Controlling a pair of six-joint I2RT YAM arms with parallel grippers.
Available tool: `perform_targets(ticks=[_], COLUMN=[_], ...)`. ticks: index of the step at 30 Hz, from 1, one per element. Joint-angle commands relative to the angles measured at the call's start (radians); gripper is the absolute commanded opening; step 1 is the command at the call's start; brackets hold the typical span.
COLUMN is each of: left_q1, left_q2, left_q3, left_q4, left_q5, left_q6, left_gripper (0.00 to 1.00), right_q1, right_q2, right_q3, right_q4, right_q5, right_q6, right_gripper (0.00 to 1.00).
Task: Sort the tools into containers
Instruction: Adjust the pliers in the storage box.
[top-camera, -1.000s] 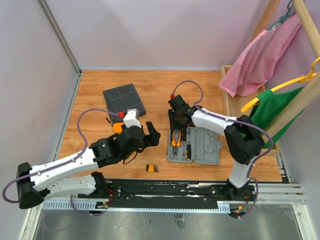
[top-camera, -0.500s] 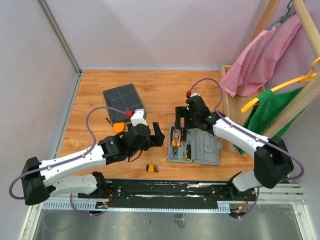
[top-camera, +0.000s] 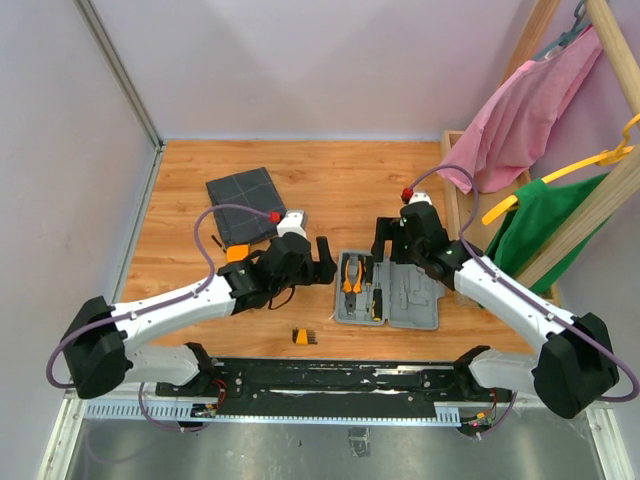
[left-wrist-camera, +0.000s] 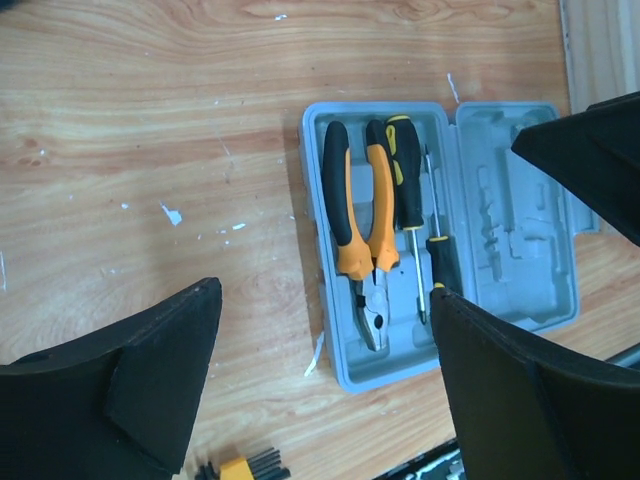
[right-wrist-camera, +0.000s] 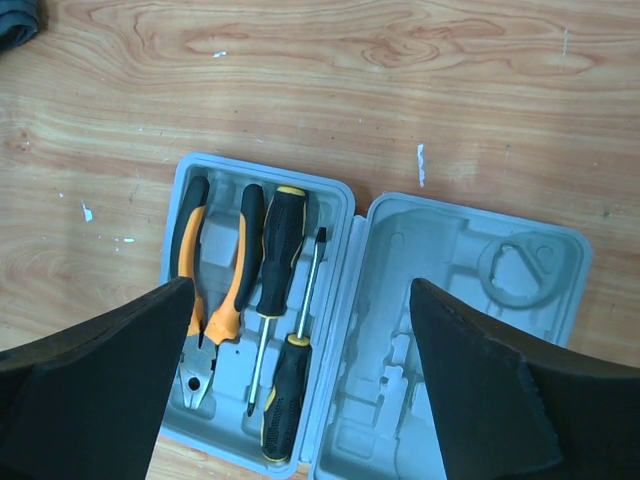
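The light-grey case (top-camera: 405, 292) lies open on the wooden table. Its left half holds orange-and-black pliers (right-wrist-camera: 190, 255) and two black-and-yellow screwdrivers (right-wrist-camera: 280, 240) (right-wrist-camera: 285, 385). The right half (right-wrist-camera: 460, 270) has only empty moulded slots. My right gripper (right-wrist-camera: 300, 285) hovers open above the case, with nothing between its fingers. My left gripper (left-wrist-camera: 325, 292) is open over the case's left edge, also holding nothing. The small orange bit holder (top-camera: 303, 336) lies on the wood near the front. The dark grey pouch (top-camera: 243, 196) lies at the back left, and a round orange piece (top-camera: 236, 254) is beside my left arm.
A wooden rack (top-camera: 455, 195) stands at the right with a pink garment (top-camera: 520, 115) and a green one (top-camera: 545, 225) on hangers. A metal rail (top-camera: 350, 380) runs along the table's front edge. Walls close the left and back.
My right gripper has opened and drawn back to the right from the case's left half. My left gripper has moved right, up to the case's left edge.
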Motion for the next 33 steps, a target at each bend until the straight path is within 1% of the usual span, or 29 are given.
perform_targets(ticks=[1, 2, 4, 5, 9, 15, 17, 18, 27, 31, 33], left_q1=[0.026, 0.030, 0.035, 0.038, 0.041, 0.046, 0.046, 0.046, 0.048, 0.048, 0.048], left_q2=[0.073, 0.097, 0.141, 0.162, 0.237, 0.352, 0.384, 0.404, 0.499, 0.526, 0.545], left_q3=[0.050, 0.062, 0.096, 0.108, 0.145, 0.190, 0.207, 0.216, 0.293, 0.311, 0.323], left_q4=[0.105, 0.110, 0.118, 0.120, 0.141, 0.149, 0.154, 0.155, 0.114, 0.103, 0.090], left_q5=[0.057, 0.065, 0.072, 0.075, 0.093, 0.115, 0.124, 0.125, 0.104, 0.099, 0.092], left_q6=[0.067, 0.078, 0.100, 0.110, 0.138, 0.160, 0.170, 0.175, 0.198, 0.202, 0.204], left_gripper=[0.84, 0.79, 0.72, 0.70, 0.55, 0.46, 0.39, 0.37, 0.28, 0.26, 0.23], right_q1=[-0.020, -0.020, -0.020, -0.020, -0.020, -0.020, -0.020, -0.020, -0.016, -0.015, -0.016], right_q2=[-0.012, -0.010, -0.004, 0.000, 0.009, 0.054, 0.068, 0.077, 0.180, 0.218, 0.230], right_q3=[-0.015, -0.017, -0.020, -0.026, -0.060, -0.054, -0.054, -0.054, -0.040, -0.031, -0.025], right_q4=[0.015, 0.014, 0.014, 0.021, 0.076, 0.087, 0.101, 0.107, 0.122, 0.130, 0.134], right_q5=[-0.072, -0.081, -0.099, -0.117, -0.176, -0.204, -0.223, -0.233, -0.290, -0.299, -0.304], right_q6=[-0.019, -0.013, 0.000, -0.001, 0.023, 0.079, 0.091, 0.095, 0.141, 0.146, 0.148], right_gripper=[0.83, 0.75, 0.67, 0.65, 0.56, 0.43, 0.37, 0.35, 0.26, 0.24, 0.23])
